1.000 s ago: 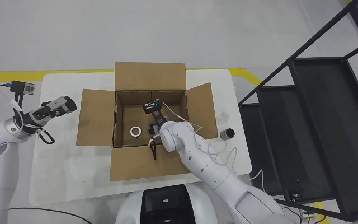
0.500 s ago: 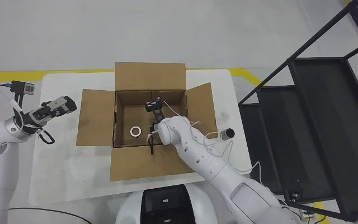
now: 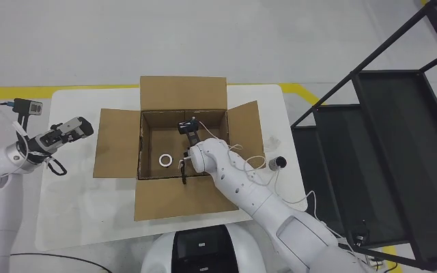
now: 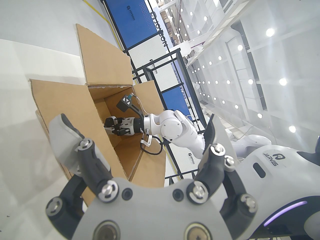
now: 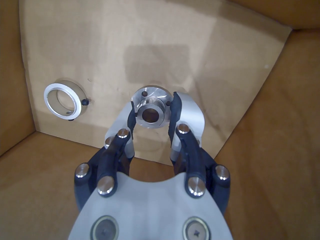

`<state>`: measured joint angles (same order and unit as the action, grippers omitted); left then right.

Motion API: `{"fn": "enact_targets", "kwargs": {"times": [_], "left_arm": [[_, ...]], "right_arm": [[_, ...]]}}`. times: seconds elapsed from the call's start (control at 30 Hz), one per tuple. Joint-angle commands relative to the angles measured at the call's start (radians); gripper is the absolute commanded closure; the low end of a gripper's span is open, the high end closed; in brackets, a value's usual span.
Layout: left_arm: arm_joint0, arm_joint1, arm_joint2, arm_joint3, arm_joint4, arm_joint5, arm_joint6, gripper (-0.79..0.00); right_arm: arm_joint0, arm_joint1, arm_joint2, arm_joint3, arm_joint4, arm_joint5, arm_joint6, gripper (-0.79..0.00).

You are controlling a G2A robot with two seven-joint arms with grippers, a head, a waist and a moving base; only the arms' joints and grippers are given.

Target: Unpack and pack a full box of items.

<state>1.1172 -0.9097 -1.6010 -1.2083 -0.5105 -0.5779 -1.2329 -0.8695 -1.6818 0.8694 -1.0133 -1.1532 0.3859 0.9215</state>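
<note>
An open cardboard box stands mid-table with its flaps spread. On its floor lie a flanged metal hub and, beside it and apart, a silver collar ring. My right gripper reaches down inside the box. Its dark pads are closing on both sides of the hub's neck, not yet pressing on it, and the hub rests on the cardboard. My left gripper hangs open over the table left of the box, holding nothing.
A dark cylinder and a small clear item lie on the white table right of the box. A black metal rack stands past the table's right edge. The box walls close in around the right gripper.
My right arm has shifted slightly left and deeper into the box. The left arm and the ring have not moved.
</note>
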Motion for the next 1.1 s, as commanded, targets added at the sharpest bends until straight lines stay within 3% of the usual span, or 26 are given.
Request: {"fn": "enact_targets", "kwargs": {"times": [0.0, 0.13, 0.23, 0.27, 0.33, 0.53, 0.73, 0.87, 1.07], "left_arm": [[0.0, 0.0, 0.0, 0.0, 0.0, 0.0, 0.0, -0.785], [0.0, 0.0, 0.0, 0.0, 0.0, 0.0, 0.0, -0.785], [0.0, 0.0, 0.0, 0.0, 0.0, 0.0, 0.0, -0.785], [0.0, 0.0, 0.0, 0.0, 0.0, 0.0, 0.0, -0.785], [0.0, 0.0, 0.0, 0.0, 0.0, 0.0, 0.0, -0.785], [0.0, 0.0, 0.0, 0.0, 0.0, 0.0, 0.0, -0.785], [0.0, 0.0, 0.0, 0.0, 0.0, 0.0, 0.0, -0.785], [0.0, 0.0, 0.0, 0.0, 0.0, 0.0, 0.0, -0.785], [0.0, 0.0, 0.0, 0.0, 0.0, 0.0, 0.0, -0.785]], "right_arm": [[0.004, -0.003, -0.003, 0.009, 0.001, -0.001, 0.0, -0.329], [0.011, -0.008, -0.009, 0.031, -0.002, -0.001, 0.003, -0.314], [0.018, -0.011, -0.009, 0.048, -0.001, -0.004, -0.002, -0.228], [0.02, -0.012, -0.009, 0.052, 0.0, -0.004, -0.002, -0.191], [0.025, -0.014, -0.008, 0.057, 0.0, -0.006, -0.001, 0.0], [0.032, -0.015, -0.006, 0.054, -0.011, -0.011, 0.014, 0.0], [0.002, -0.003, 0.024, -0.059, -0.032, -0.005, 0.047, 0.0], [-0.056, 0.017, 0.06, -0.212, -0.053, -0.048, 0.095, 0.0], [-0.187, 0.057, 0.135, -0.567, -0.119, -0.123, 0.224, 0.0]]}}
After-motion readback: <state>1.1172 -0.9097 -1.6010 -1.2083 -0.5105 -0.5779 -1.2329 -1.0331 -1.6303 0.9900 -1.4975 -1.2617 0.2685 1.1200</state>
